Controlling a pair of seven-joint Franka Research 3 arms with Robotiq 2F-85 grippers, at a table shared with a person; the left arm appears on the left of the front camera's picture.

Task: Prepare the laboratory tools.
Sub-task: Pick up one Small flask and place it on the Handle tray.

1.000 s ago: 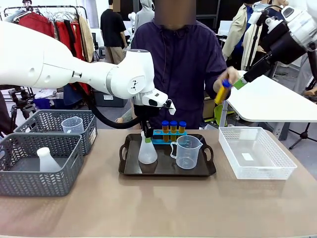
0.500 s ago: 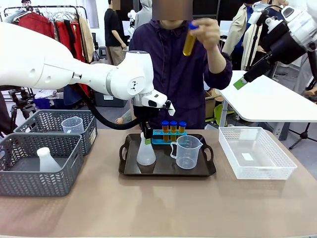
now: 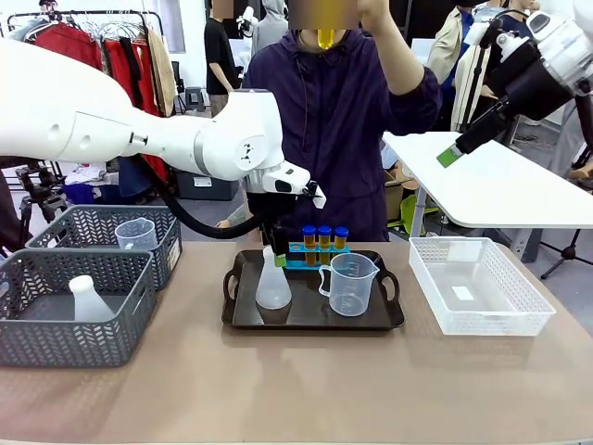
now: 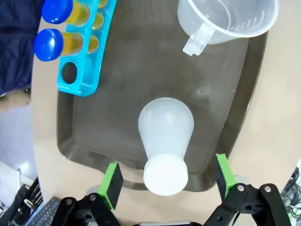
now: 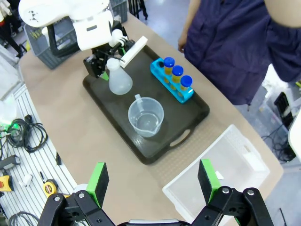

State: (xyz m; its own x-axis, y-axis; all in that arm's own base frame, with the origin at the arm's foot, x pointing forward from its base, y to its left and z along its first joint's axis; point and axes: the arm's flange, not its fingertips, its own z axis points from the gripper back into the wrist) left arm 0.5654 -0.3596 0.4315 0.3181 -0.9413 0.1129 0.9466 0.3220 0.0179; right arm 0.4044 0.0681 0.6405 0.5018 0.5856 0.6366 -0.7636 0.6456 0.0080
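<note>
Translucent white conical flask (image 4: pixel 165 141) upright on dark tray (image 4: pixel 225 113) | left pincer (image 4: pixel 165 181) wide, straddling its neck, not touching | right pincer (image 5: pixel 151 182) wide, held high | risk: a pad clips the neck on withdrawal, toppling flask.

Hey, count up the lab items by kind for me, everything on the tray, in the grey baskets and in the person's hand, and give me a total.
Conical flasks: 2
Measuring beakers: 2
Blue-capped amber tubes in the rack: 3
Amber tube in the person's hand: 1
Blue rack: 1
Total: 9
</note>
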